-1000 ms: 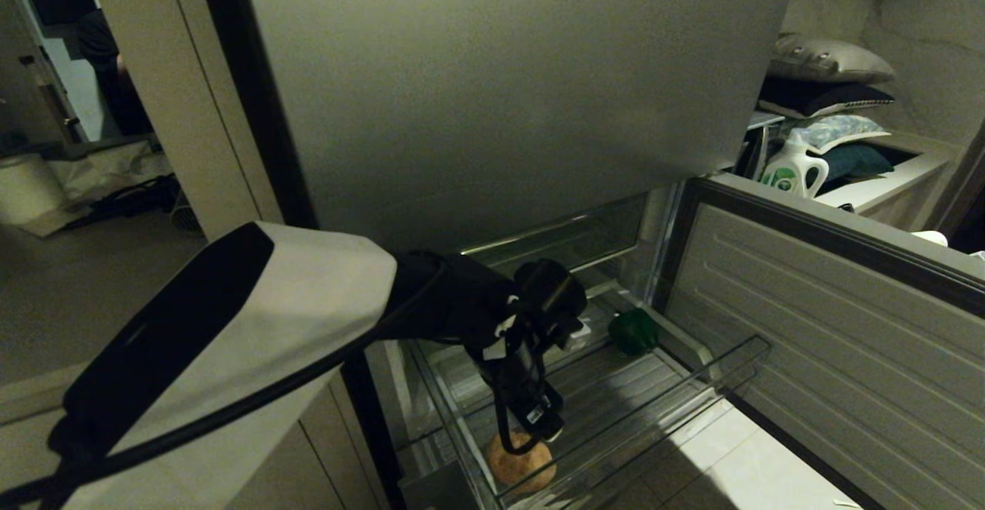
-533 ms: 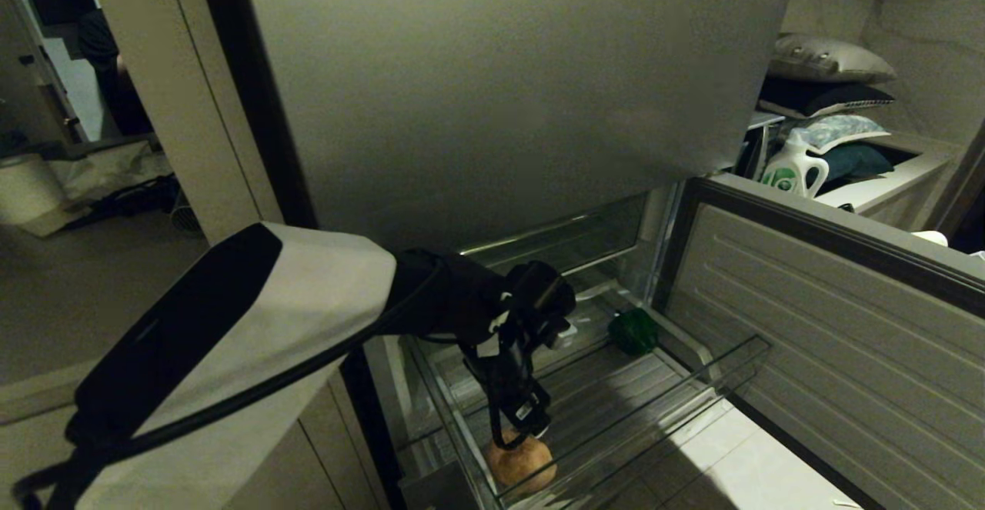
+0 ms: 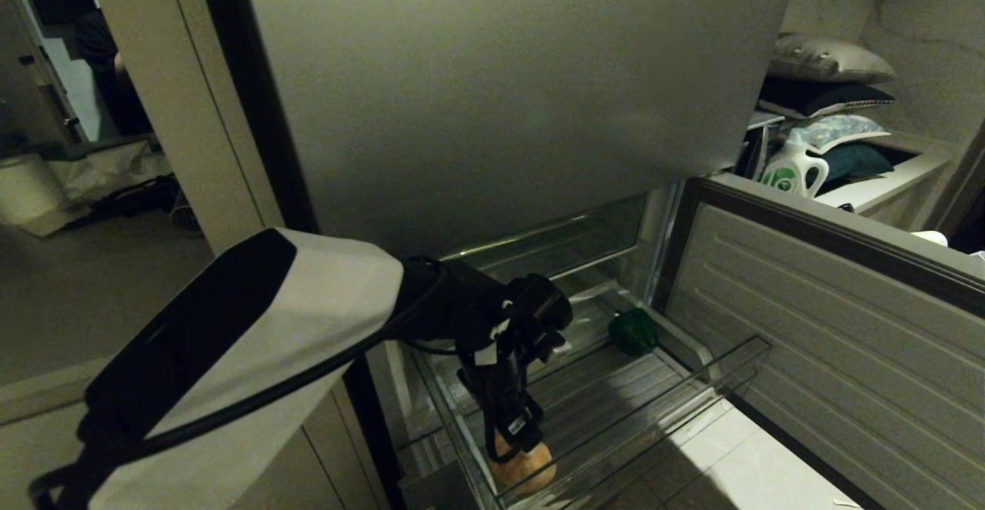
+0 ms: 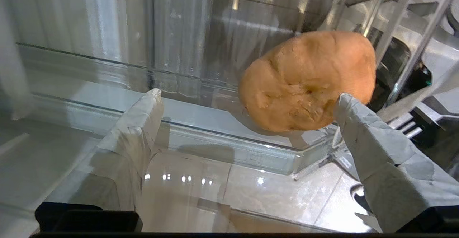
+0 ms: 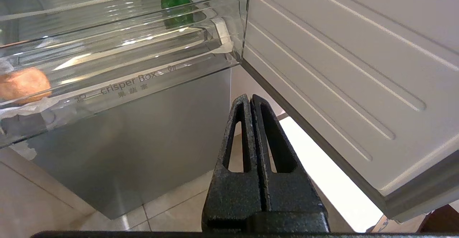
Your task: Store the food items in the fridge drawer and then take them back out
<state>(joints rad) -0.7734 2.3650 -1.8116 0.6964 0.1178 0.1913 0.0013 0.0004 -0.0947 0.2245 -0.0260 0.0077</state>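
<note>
While my left hand (image 4: 247, 103) is hanging wide apart in the fridge drawer (image 3: 616, 410), the bread (image 4: 308, 80) is lying off-centre by one finger (image 4: 362, 130), so closing risks nudging it away.

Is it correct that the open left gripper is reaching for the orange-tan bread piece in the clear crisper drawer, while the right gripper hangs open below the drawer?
Not quite. The right gripper is shut: the right wrist view shows its fingers pressed together. The rest holds: the open left gripper reaches for the bread piece in the crisper drawer.
</note>
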